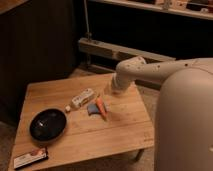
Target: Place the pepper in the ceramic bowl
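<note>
I am hovering the gripper (pixel 107 92) low over the table (pixel 117 136), near the pepper (pixel 101 107) but not touching it; I cannot tell whether it is open or closed. The orange pepper is lying on the table against a grey-blue lump (pixel 92 108), beside a pale bottle (pixel 81 98). The black bowl (pixel 48 124) is sitting well apart from it. I judge this to be the approach. Next I need to come down and grip the pepper alone.

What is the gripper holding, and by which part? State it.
Nothing, it seems: the gripper hangs clear of the slim orange-red pepper, which lies on the wooden table.
</note>
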You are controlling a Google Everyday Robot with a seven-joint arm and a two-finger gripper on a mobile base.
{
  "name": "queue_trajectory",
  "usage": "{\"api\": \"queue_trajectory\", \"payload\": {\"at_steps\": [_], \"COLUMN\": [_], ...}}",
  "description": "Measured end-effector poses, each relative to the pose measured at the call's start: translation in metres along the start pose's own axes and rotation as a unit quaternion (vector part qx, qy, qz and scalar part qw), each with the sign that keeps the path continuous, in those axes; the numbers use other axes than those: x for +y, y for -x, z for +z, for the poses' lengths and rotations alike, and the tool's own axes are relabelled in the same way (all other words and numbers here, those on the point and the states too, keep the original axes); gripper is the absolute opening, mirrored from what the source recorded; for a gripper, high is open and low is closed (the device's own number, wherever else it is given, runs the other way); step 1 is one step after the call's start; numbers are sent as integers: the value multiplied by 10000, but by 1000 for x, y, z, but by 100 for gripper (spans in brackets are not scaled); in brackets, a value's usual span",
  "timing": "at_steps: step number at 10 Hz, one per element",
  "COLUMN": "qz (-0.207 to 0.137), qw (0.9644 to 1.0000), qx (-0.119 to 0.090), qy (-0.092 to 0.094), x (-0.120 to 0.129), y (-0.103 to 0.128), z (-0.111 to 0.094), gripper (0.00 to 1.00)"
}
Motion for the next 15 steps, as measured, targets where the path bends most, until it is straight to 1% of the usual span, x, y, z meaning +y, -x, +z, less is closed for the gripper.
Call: {"api": "queue_trajectory", "payload": {"at_steps": [1,2,3,4,5,7,8,10,11,15], "qz": [-72,-133,-197,-251,-349,-417,-459,-473,-473,-556], "qw": [9991,9968,9953,9948,9949,9964,9970,9976,9977,9975], "qx": [102,196,249,271,286,270,270,263,265,285], "qy": [404,767,918,949,897,693,559,439,413,331], "x": [17,33,43,50,54,50,50,43,38,33], "y": [5,2,-4,-8,-13,-16,-18,-21,-22,-24], "z": [10,17,22,25,30,37,46,60,67,82], "gripper": [68,68,68,68,68,68,68,68,68,68]}}
